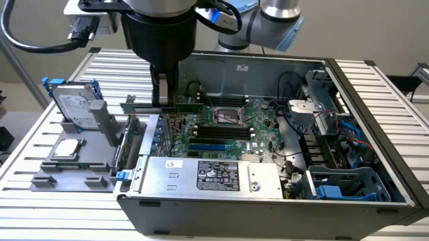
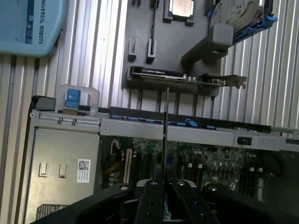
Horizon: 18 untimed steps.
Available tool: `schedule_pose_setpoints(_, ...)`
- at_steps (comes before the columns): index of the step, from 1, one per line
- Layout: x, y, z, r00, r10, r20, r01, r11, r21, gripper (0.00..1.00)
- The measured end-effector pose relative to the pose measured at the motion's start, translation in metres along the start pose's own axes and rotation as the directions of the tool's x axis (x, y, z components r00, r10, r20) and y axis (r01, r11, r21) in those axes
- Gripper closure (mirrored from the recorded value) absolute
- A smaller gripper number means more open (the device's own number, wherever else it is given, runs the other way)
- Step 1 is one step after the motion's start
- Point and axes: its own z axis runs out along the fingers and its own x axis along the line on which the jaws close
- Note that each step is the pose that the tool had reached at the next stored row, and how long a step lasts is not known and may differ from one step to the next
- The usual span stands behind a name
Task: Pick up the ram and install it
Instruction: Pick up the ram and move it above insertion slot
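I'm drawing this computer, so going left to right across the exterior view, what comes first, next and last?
hard drive → gripper holding the ram → CPU socket → blue drive bay

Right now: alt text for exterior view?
The arm's jaws hold the ram level above the open computer case, near its wall on the exterior view's left, not yet in a motherboard slot. A hard drive stands in a grey holder.

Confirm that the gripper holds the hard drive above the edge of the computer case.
Wrong: the gripper holds the ram above the edge of the computer case, as the exterior view shows; the hard drive stands in the grey holder.
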Motion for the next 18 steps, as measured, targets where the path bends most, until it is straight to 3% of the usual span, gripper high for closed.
schedule_pose_setpoints(9, 0.0, -0.0367, -0.002, 1.0, 0.001, 0.0006, -0.001, 1.0, -0.0053, 0.86)
schedule_pose_setpoints(18, -0.018, -0.052, 0.002, 1.0, 0.001, 0.0006, -0.001, 1.0, -0.0054, 0.86)
